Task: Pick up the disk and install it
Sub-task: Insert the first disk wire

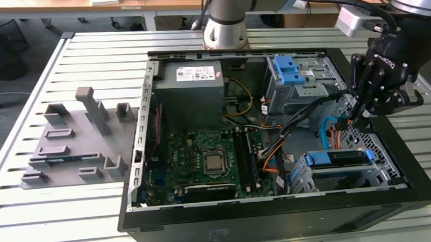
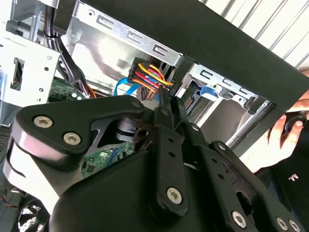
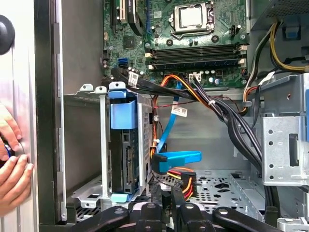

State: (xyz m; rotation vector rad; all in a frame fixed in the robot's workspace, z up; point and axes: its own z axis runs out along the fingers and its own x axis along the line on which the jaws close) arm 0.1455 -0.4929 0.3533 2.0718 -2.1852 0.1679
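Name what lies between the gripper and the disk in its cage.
In the first wrist view, the cage's perforated metal wall and the connector end of the blue flat cable lie between the gripper and the disk.

Disk (image 1: 337,158): flat, rectangular, dark grey on the upward face, blue plastic bracket (image 1: 318,159) framing its edges. Seated upright inside grey metal cage (image 1: 379,175), at corner of open computer case (image 1: 276,221) toward the exterior view's lower right. In first wrist view, connector end (image 3: 128,164) turned up toward camera.
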